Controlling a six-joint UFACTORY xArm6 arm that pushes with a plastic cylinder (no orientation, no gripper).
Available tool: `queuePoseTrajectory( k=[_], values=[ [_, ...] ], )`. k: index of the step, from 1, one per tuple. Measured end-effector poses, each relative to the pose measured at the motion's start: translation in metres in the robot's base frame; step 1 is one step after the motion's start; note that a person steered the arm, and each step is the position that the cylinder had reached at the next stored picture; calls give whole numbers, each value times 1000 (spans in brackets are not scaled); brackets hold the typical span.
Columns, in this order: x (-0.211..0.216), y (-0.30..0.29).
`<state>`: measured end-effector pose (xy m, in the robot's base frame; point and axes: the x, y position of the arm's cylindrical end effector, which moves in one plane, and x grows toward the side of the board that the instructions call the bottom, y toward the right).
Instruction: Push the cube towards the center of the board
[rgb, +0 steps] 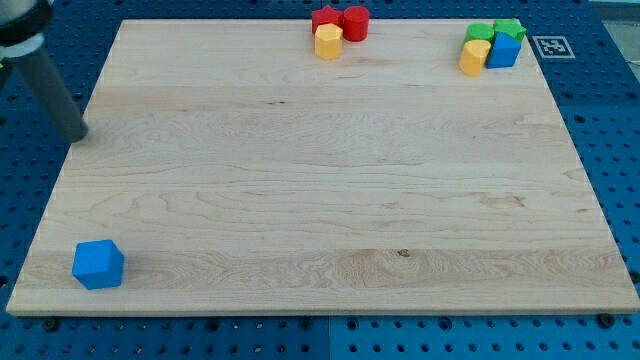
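Observation:
A blue cube (98, 264) sits near the wooden board's bottom left corner. My tip (77, 137) is at the board's left edge, well above the cube and apart from it. The dark rod slants up towards the view's top left. At the top centre a red star-like block (324, 17), a red cylinder (356, 22) and a yellow block (328, 42) cluster together. At the top right a green block (481, 33), a green star-like block (510, 28), a yellow block (474, 57) and a blue block (503, 52) cluster together.
The wooden board (330, 170) lies on a blue perforated table. A black and white marker tag (548, 46) lies just off the board's top right corner.

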<state>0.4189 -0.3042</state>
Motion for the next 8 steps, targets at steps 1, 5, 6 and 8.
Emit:
queuePoseTrajectory(
  k=[1,5,6,8],
  values=[
    [23,-1],
    [193,85],
    [195,106],
    [158,115]
  ],
)
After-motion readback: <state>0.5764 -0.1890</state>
